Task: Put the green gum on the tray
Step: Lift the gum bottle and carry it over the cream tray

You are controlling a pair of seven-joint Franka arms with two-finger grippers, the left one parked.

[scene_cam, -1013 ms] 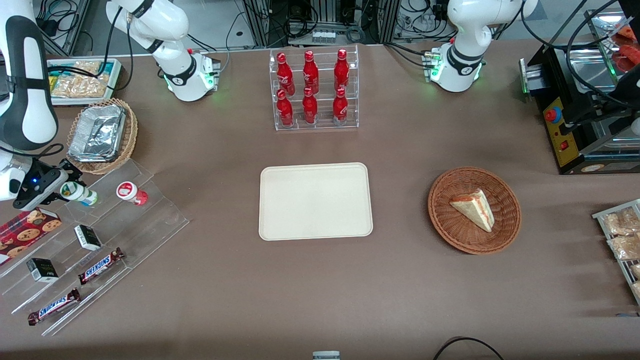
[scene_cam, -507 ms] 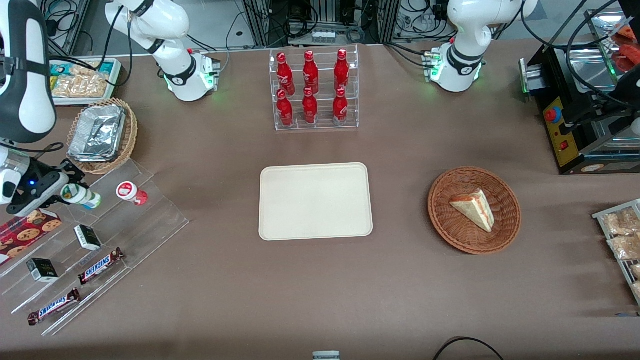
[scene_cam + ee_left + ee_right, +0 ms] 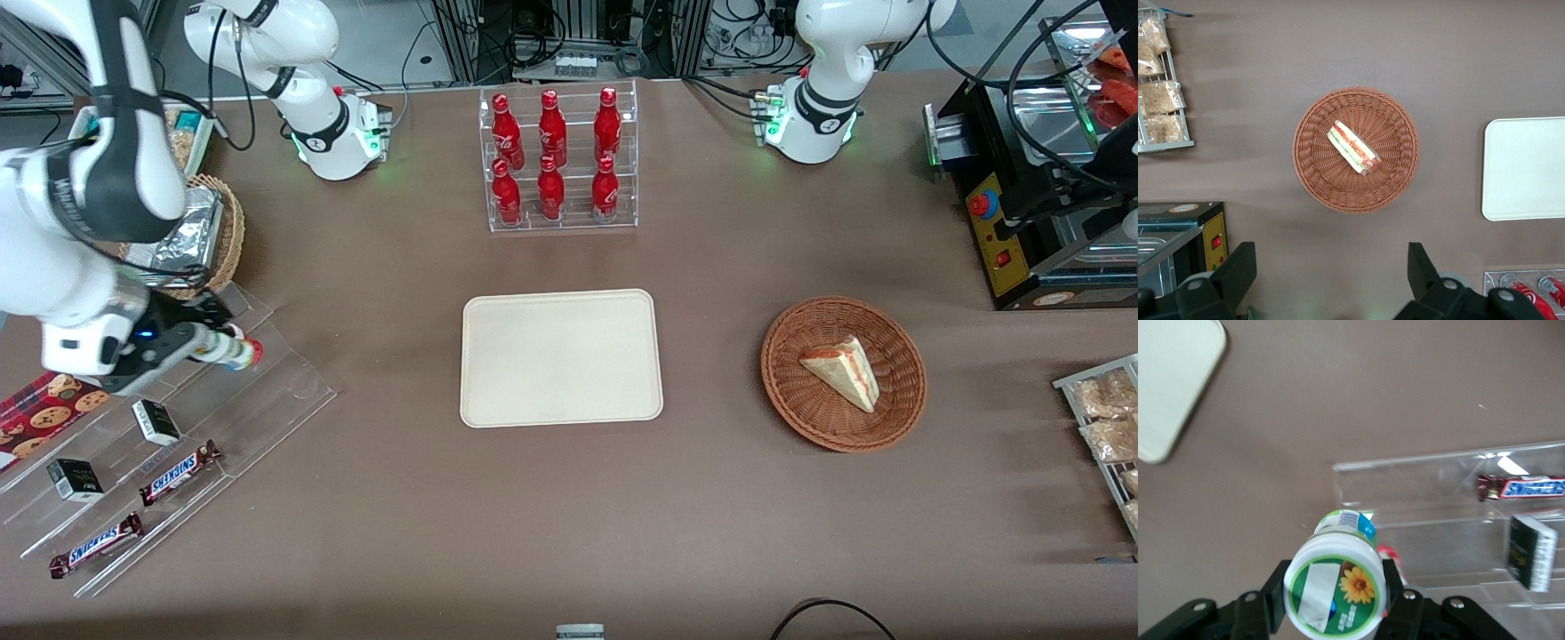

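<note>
Green gum (image 3: 1336,588) clamped betw claw (image 3: 1333,599) fingers, above acrylic rack (image 3: 222,391)

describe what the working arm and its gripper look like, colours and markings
The arm has glossy white rounded shells with black bands at the joints and a black cable trailing along it. Its gripper, over the clear display shelf, has a white body with a small blue light and black fingers fixed with silver screws.

I held the gum (image 3: 1335,590), a pale green bottle with a flowered white-and-green lid, in my gripper (image 3: 206,342) above the clear rack. The cream tray (image 3: 561,357) lay flat mid-table, well apart from it.
</note>
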